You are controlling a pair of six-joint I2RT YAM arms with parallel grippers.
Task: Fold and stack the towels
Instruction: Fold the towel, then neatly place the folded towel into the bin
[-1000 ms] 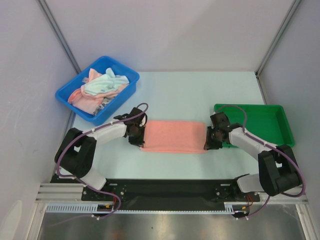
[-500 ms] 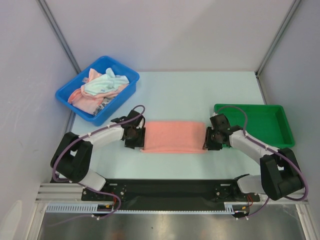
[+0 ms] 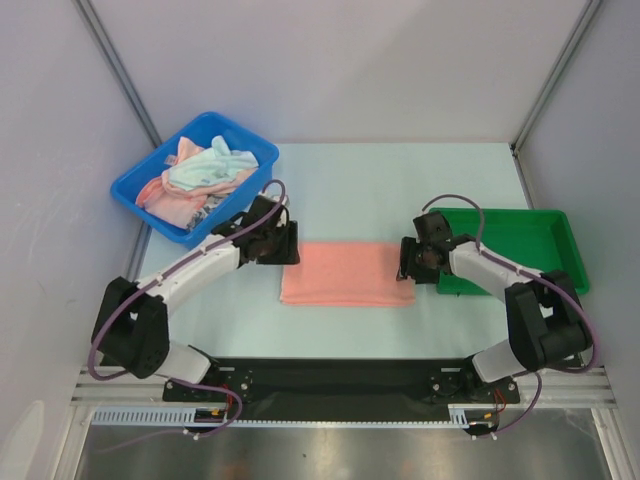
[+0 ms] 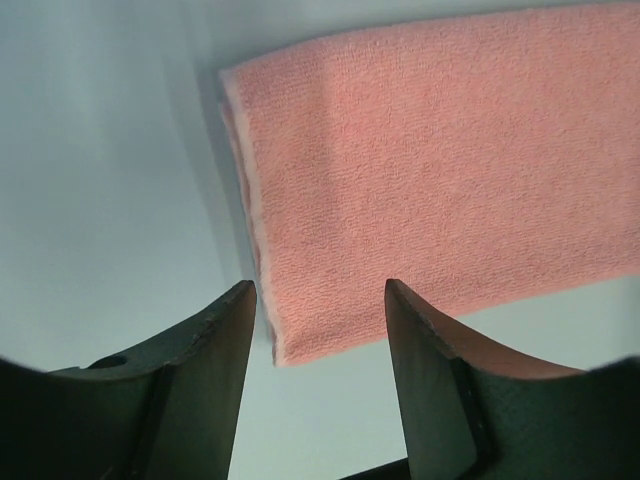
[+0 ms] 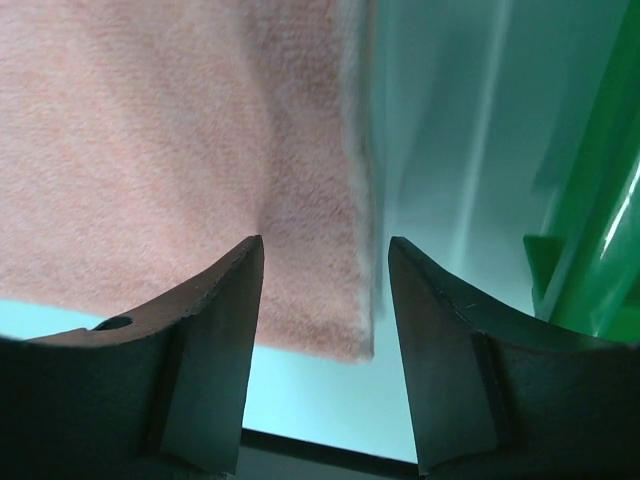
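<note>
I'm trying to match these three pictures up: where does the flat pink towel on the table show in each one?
Top external: the pink towel lies flat at mid-table, just below centre.
Left wrist: the towel fills the upper right.
Right wrist: the towel fills the upper left.
Shared landmark: the pale table beneath it.

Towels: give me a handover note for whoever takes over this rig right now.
Left gripper: open, empty, over the pink towel's left end.
Right gripper: open, empty, over its right end.
Pink towel: flat on the table, folded into a strip.
Other towels: heaped in the blue bin.
Green tray: nothing seen in it.
Done: first fold, apparently.
Left: finish folding it, stack it, then the rest.
</note>
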